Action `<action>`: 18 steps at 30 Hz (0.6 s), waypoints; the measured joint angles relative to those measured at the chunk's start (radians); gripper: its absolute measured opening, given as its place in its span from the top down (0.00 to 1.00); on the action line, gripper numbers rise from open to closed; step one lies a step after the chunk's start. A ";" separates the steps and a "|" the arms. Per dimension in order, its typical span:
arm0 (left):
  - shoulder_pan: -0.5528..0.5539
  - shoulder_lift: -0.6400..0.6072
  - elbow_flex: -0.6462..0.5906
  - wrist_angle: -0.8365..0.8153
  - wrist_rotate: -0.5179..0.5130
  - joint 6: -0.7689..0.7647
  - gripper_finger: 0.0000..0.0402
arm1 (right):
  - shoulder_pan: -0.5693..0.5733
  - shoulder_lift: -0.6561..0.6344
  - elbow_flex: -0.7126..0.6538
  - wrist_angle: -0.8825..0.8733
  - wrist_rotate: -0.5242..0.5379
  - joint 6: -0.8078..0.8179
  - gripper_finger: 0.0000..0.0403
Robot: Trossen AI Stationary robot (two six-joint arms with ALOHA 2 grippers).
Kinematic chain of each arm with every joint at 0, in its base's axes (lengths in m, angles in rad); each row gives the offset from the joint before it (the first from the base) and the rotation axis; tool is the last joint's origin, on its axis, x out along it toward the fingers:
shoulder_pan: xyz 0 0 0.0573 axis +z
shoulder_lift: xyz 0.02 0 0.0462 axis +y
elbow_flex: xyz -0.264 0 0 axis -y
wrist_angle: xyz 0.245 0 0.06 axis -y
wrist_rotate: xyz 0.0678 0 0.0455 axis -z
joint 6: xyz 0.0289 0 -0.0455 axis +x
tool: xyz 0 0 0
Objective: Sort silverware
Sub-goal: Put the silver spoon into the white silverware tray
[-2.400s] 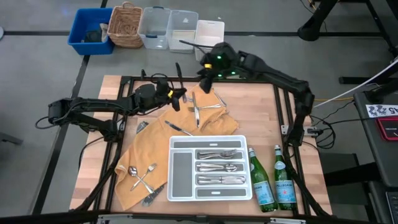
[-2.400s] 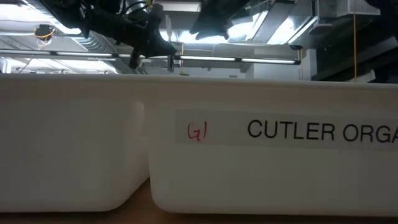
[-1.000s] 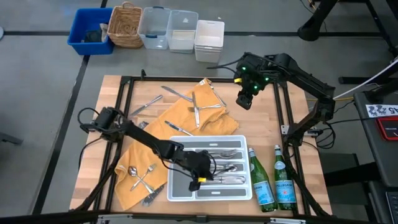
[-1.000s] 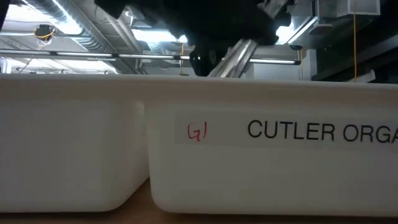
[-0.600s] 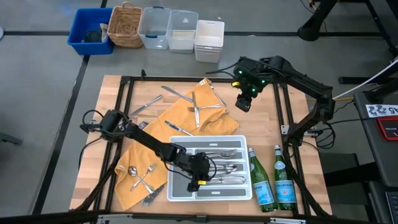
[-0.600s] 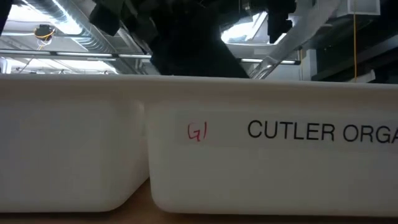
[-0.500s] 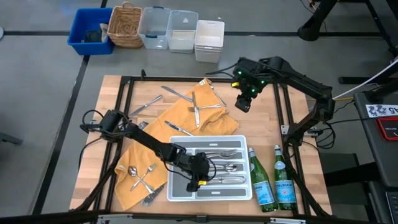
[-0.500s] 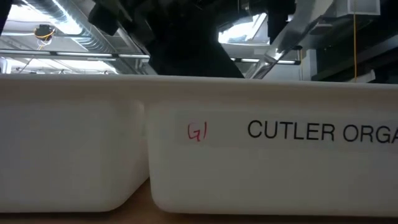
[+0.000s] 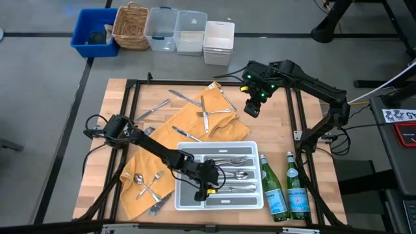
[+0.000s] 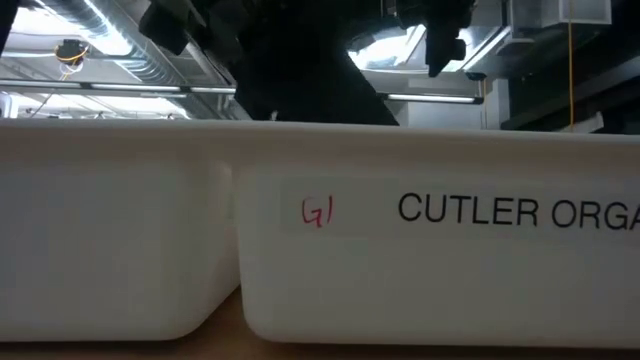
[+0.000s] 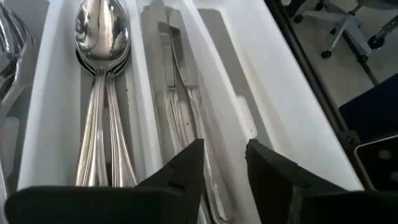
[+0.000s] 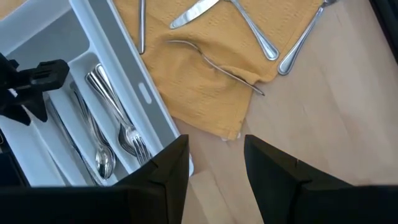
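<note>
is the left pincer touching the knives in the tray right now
Apart. The left wrist view shows the left pincer open above the knives, nothing between its fingers.

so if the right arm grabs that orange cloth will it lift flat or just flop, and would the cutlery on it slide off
Probably flop: the orange cloth lies wrinkled and folded, so it looks soft. The knives and forks resting loose on it would likely slide or spill if it is pulled. It also runs under the white tray, so a tug may catch there.

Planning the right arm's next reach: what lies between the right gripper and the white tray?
In the high view, between the right gripper and the white tray: bare wood and the orange cloth's corner. The right wrist view shows a fork on that cloth.
</note>
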State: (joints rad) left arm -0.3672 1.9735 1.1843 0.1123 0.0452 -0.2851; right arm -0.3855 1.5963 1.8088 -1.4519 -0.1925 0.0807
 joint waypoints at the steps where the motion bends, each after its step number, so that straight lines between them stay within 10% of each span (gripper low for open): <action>1: 0.000 -0.007 0.000 0.002 0.000 -0.011 0.72 | 0.000 0.000 0.000 0.002 0.000 0.000 0.61; 18: -0.072 -0.370 0.000 -0.672 0.034 -0.489 0.77 | 0.032 0.000 0.000 0.139 -0.048 0.000 0.61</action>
State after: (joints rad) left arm -0.4387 1.6039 1.1843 -0.5600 0.0787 -0.7740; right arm -0.3535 1.5963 1.8084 -1.3127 -0.2405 0.0807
